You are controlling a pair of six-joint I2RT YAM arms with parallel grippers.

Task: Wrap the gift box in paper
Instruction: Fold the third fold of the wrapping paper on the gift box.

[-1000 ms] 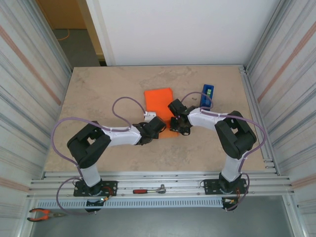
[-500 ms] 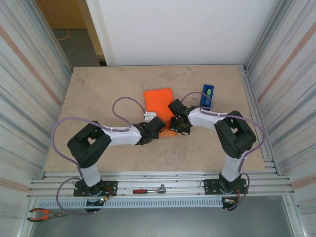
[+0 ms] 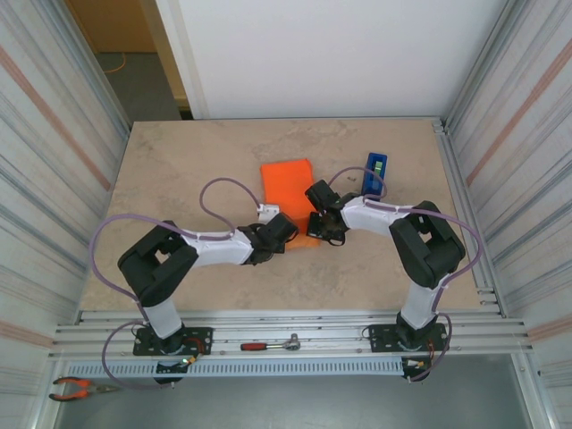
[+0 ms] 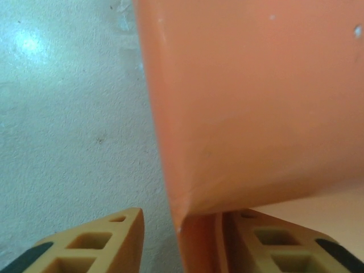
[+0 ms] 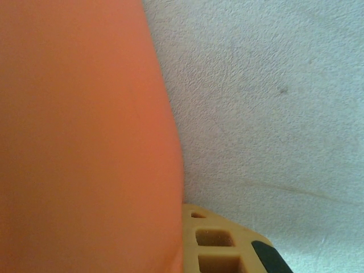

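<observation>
Beige stone desk [image 3: 179, 170] sits between ribbed metal walls. Both my arms stretch low and inward, meeting at the near end of the paper [image 3: 288, 181], which lies mid-desk beside the blue dispenser [image 3: 374, 172]. My left end effector [image 4: 179, 219] stands partly open astride a paper fold. My right end effector [image 3: 323, 225] is pinched closed on the paper's edge.

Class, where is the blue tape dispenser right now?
In the top view, the blue tape dispenser sits on the table, right of centre toward the far edge, right of the paper and apart from it.
</observation>
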